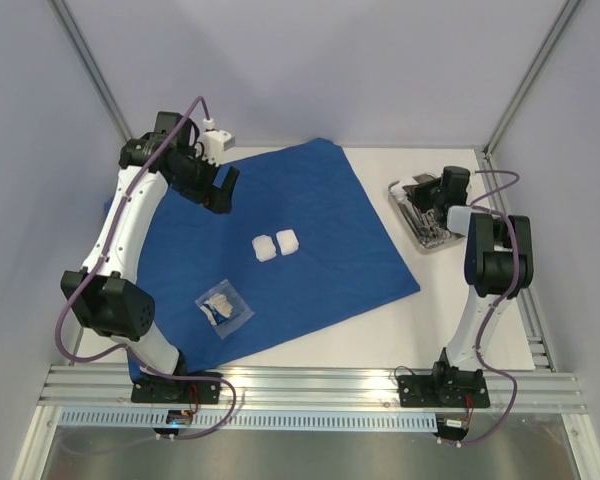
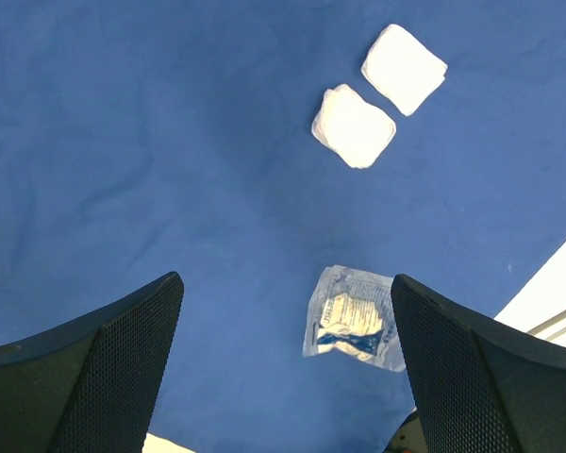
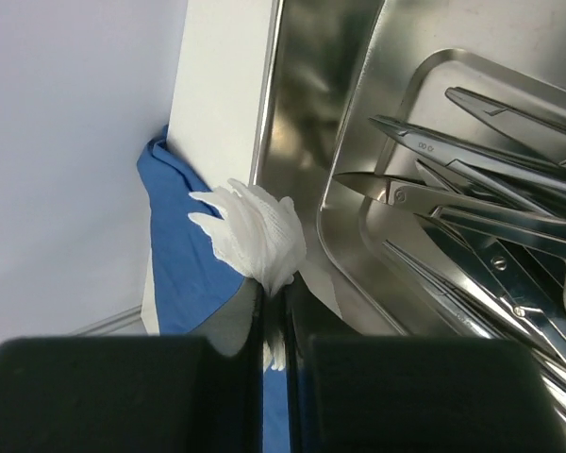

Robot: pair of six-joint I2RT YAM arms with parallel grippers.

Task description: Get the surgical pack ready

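Blue cloth (image 1: 310,230) lying spread flat on table (image 1: 380,330), covering left and middle. Sealed clear packet (image 1: 225,308) lying on cloth at 7 o'clock. Two white gauze squares (image 1: 265,247) sitting side by side near cloth centre, just apart. Left arm (image 1: 130,215) reaching to 10 o'clock, left jaws hanging wide over cloth, gripping nothing. Steel tray (image 1: 410,222) sitting on bare table at 2 o'clock, off cloth, scissors (image 3: 472,160) lying inside. Right jaws pinching crumpled gauze piece (image 3: 255,236) beside tray's rim.
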